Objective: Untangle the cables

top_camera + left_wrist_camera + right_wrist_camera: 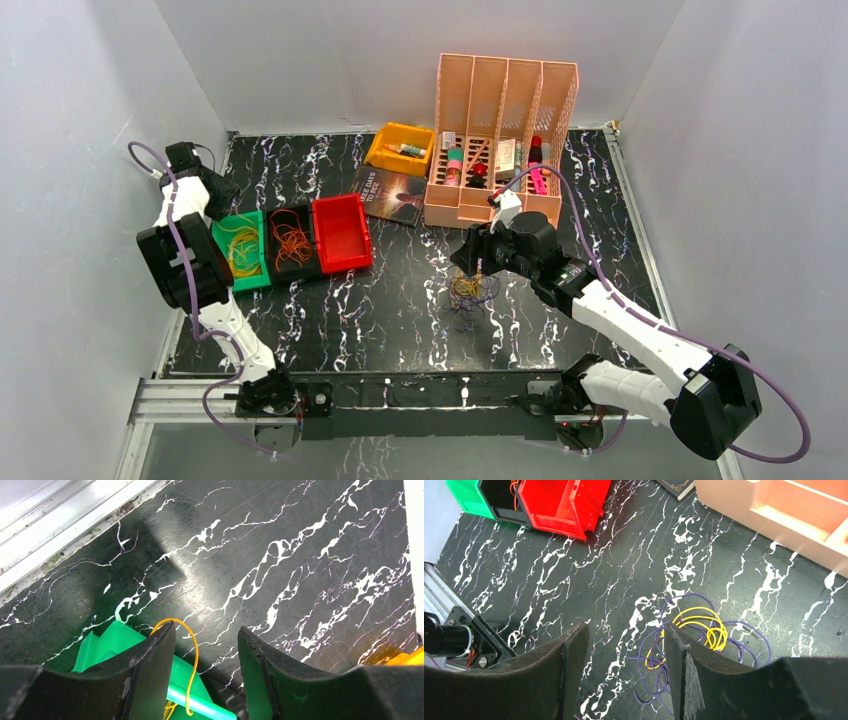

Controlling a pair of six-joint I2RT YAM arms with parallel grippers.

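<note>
A tangle of purple and yellow cables lies mid-table. In the right wrist view this tangle sits beside and behind my right finger, with a few purple strands reaching into the gap. My right gripper hovers over it, open, with a few strands on the table showing between its fingers. Yellow cables fill the green bin and orange cables the black bin. My left gripper is open above the green bin's corner. One yellow cable loop sticks out of the bin beyond its left fingertip.
A red bin stands next to the black one. At the back are a pink file organiser with small items, a yellow bin and a dark book. White walls enclose the table on three sides.
</note>
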